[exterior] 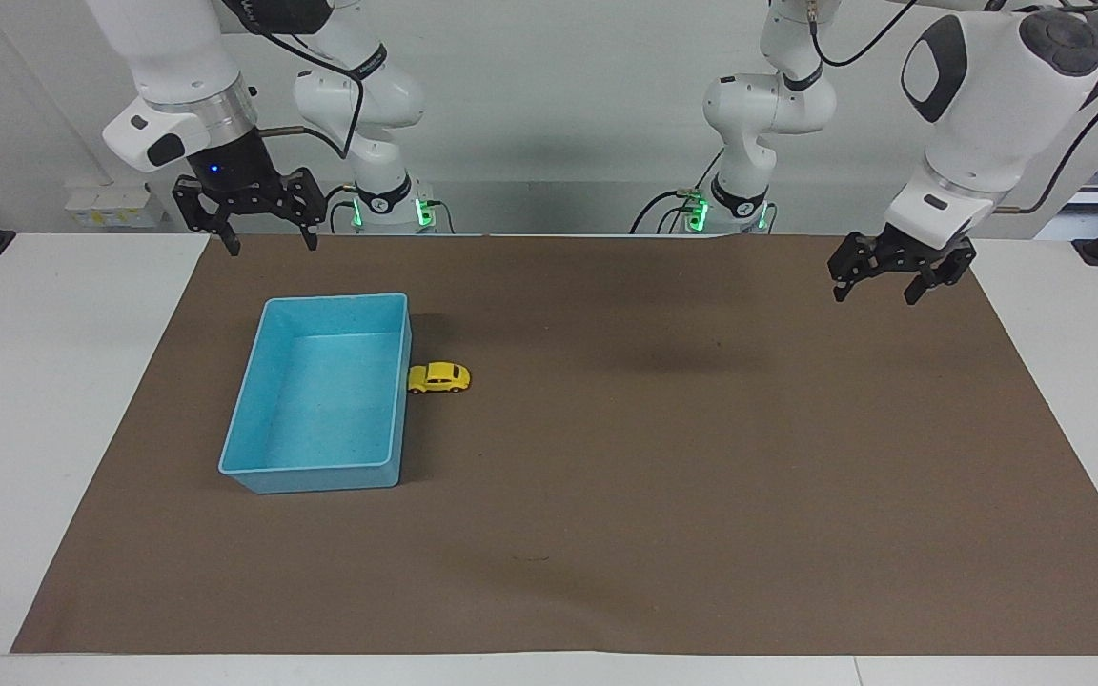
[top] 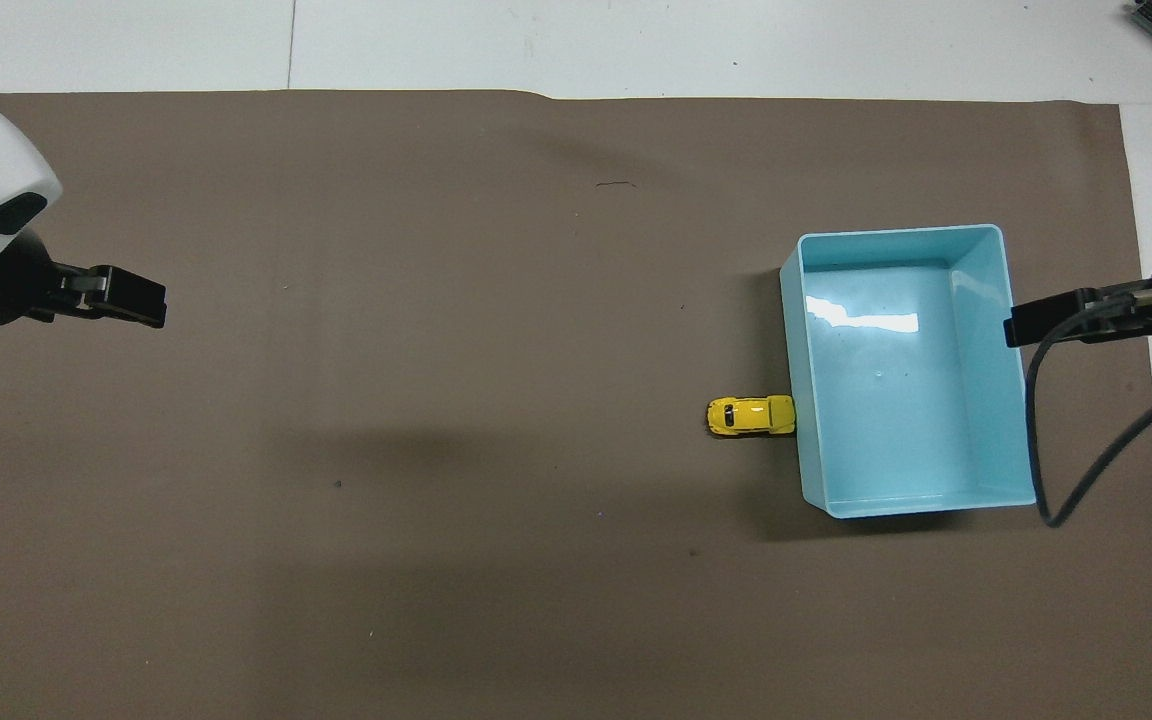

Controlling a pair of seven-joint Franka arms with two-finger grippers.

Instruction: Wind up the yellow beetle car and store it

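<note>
The yellow beetle car [exterior: 438, 377] [top: 751, 415] stands on its wheels on the brown mat, one end against the outer side wall of the light blue tray [exterior: 335, 299] [top: 896, 231]. The tray holds nothing. My left gripper [exterior: 878, 284] [top: 126, 300] hangs open and empty, raised over the mat at the left arm's end of the table, well away from the car. My right gripper [exterior: 268, 243] [top: 1036, 322] hangs open and empty, raised by the tray's long side facing away from the car; that arm waits.
The brown mat [exterior: 606, 476] [top: 436, 400] covers most of the white table [exterior: 53, 381]. A black cable [top: 1086, 470] from the right arm loops over the mat beside the tray.
</note>
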